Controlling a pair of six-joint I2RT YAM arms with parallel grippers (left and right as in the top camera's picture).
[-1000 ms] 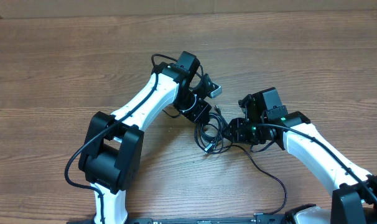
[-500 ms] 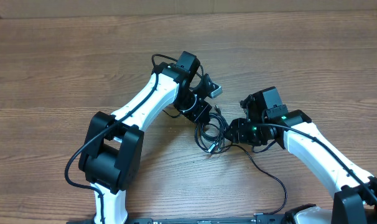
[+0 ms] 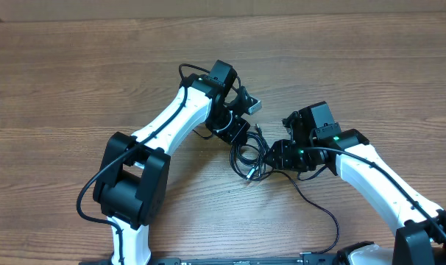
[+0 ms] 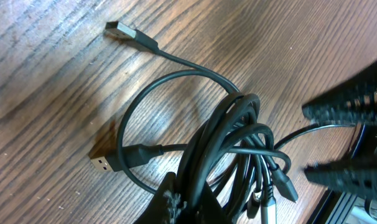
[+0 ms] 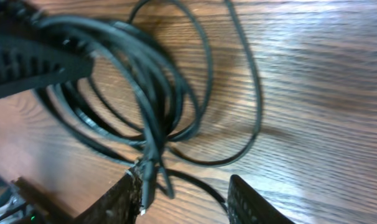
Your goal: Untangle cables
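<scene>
Black cables point(image 3: 246, 162) hung in a tangled bundle above the wood table point(image 3: 76, 81), between the two grippers. The left gripper point(image 4: 178, 200) was pinched tight on the bundle's strands. The right gripper point(image 5: 187, 198) stood half spread, gripping nothing, one strand just beside a jaw.

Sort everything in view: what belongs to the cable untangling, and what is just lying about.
Belongs to the job:
- tangled cables
- their USB plugs
- left tool, shut on the bundle
- right tool, open beside it

Just there:
- wooden table
- thicker arm lead trailing across the table
</scene>
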